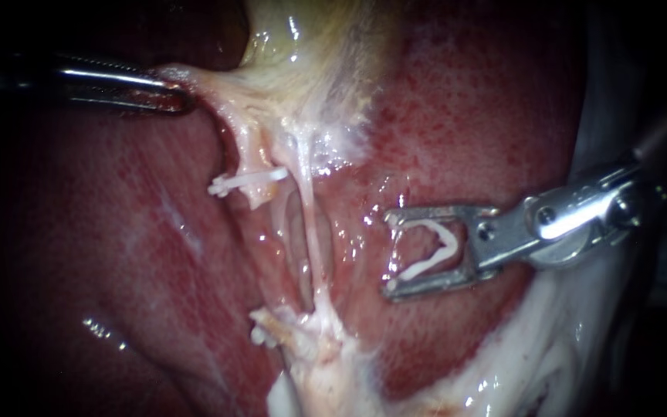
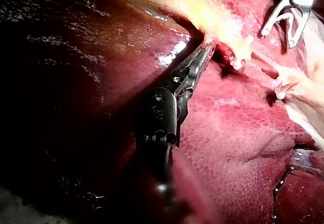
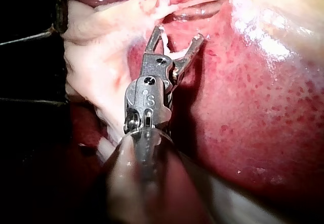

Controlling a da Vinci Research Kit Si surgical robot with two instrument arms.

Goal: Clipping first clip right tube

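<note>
Left instrument point(image 1: 175, 96) has its jaws clamped on the pale fringe of the gallbladder point(image 1: 303, 46), holding it taut. Right instrument point(image 1: 390, 255) stands with jaws spread wide, a white clip point(image 1: 451, 241) cradled between them and touching both. The right tube point(image 1: 309, 224) lies bare straight ahead of those tips, apart from them. I'd carry the jaws forward until the tube sits deep inside the clip, square across it, both tips showing past it, and only then squeeze.
</note>
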